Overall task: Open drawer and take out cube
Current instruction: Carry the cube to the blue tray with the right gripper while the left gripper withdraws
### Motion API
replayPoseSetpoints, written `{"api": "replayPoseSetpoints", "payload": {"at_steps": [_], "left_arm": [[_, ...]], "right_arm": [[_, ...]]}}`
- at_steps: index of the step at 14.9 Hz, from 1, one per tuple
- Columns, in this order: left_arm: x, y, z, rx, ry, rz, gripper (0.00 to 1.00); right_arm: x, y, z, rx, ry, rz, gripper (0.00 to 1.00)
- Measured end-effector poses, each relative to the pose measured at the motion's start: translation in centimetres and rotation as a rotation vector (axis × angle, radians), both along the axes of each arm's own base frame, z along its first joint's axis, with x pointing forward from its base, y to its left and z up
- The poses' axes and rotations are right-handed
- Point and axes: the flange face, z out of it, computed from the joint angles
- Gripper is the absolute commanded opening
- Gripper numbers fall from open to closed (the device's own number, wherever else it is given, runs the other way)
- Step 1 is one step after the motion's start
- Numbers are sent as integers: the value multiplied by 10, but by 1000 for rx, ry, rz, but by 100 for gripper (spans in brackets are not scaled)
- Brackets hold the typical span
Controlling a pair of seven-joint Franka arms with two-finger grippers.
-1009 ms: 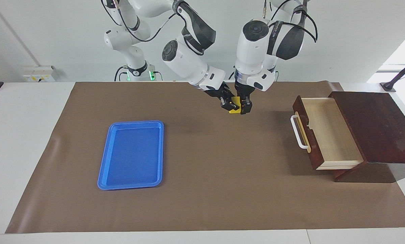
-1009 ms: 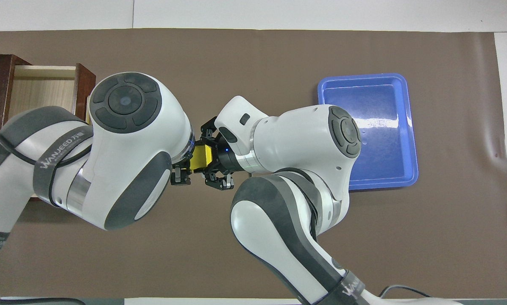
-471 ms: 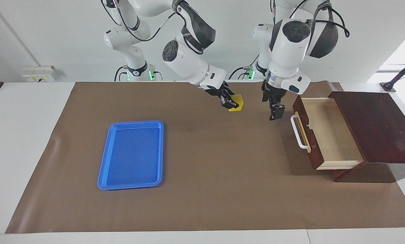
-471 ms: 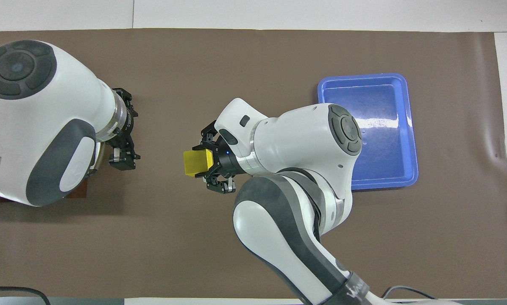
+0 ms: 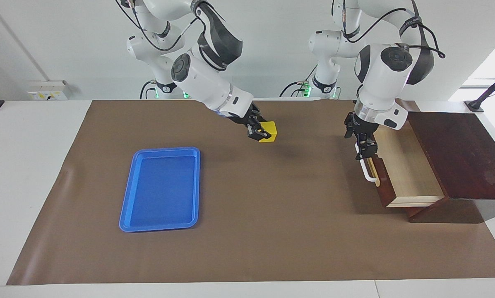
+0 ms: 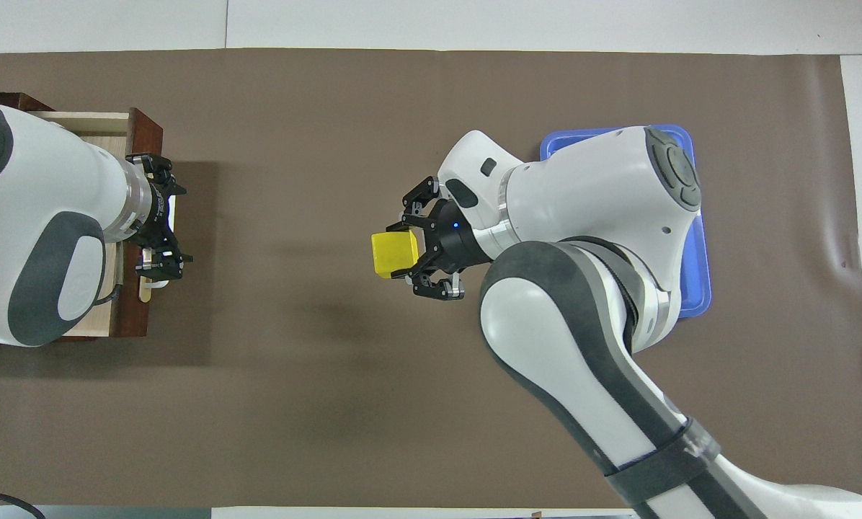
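My right gripper [image 5: 260, 133] is shut on the yellow cube [image 5: 269, 131] and holds it in the air over the brown mat, about mid-table; in the overhead view the right gripper [image 6: 406, 252] has the cube [image 6: 393, 254] at its tip. The dark wooden drawer [image 5: 409, 169] stands pulled out of its box [image 5: 458, 153], its pale inside bare. My left gripper [image 5: 362, 147] is open and empty, at the drawer's front over the white loop handle [image 5: 369, 176]. In the overhead view the left gripper [image 6: 163, 215] covers part of the drawer front [image 6: 146, 130].
A flat blue tray [image 5: 125, 207] lies on the mat toward the right arm's end of the table; my right arm hides much of the tray [image 6: 568, 140] in the overhead view. The brown mat [image 5: 272, 231] covers most of the table.
The left gripper opened wider and swung away to the drawer's front. The right gripper kept the cube and carried it a little toward the tray's end.
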Motion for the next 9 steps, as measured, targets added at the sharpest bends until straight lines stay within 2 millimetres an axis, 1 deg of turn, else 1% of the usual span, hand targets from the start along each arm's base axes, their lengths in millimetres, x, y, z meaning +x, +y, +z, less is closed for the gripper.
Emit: {"api": "replayPoseSetpoints", "payload": {"at_steps": [2,3,4,7,9], "left_arm": [[-2,4,-16,29,-8,-45,100],[-1,10,-20,34,-14,-77,100],[1,19,-21,37,-19,-107,100],[8,56,-21,45,-18,-161,100],[10,73,-21,47,-15,-167,100]], "right_arm": [[11,-28,-1,-26,10,-13,0],[18,-46,-3,-48,13,-25,0],[25,-65,-6,-77,14,-36,0],[43,-126,-16,-128,27,-100,0],[51,-165,-25,-155,36,-143,0]]}}
